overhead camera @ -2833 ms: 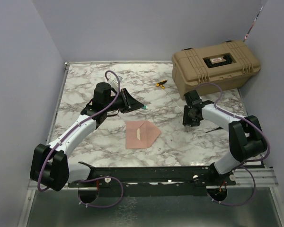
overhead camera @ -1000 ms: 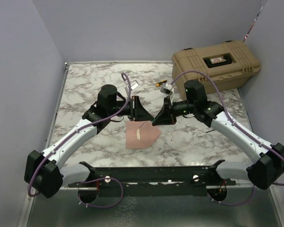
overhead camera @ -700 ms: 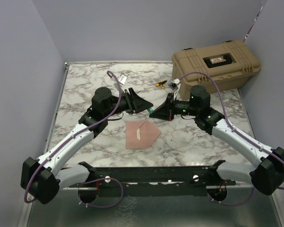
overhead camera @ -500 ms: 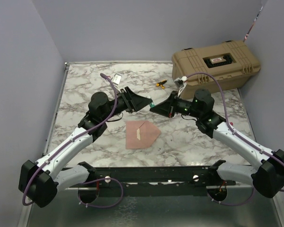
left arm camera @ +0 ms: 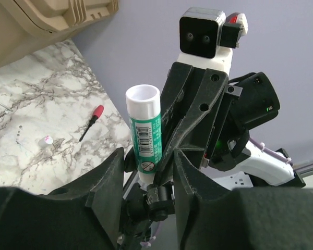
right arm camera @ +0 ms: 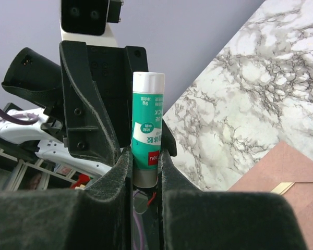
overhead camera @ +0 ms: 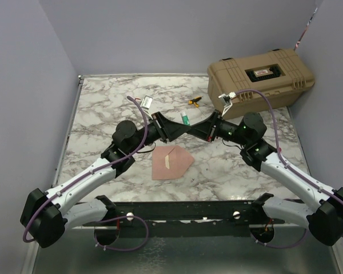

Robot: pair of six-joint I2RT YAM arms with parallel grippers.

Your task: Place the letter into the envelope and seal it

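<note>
Right gripper (right arm camera: 145,156) is clamped on the lower end of the glue stick (right arm camera: 147,120), nose to nose with the left gripper (left arm camera: 148,156). The left's jaws stand apart on either side of the same stick with a sliver of gap showing, so it seems to have let go. A second ago the pair met nearer the envelope (overhead camera: 170,162); now they sit higher and further toward 12 o'clock. Before that, the left alone carried the stick. I read this as a hand-over or uncapping before gluing. The envelope lies unmoved mid-table (overhead camera: 103,103), at 6 o'clock of the grippers, flap open toward 3 o'clock. No loose letter shows; probably it is already inside.
</note>
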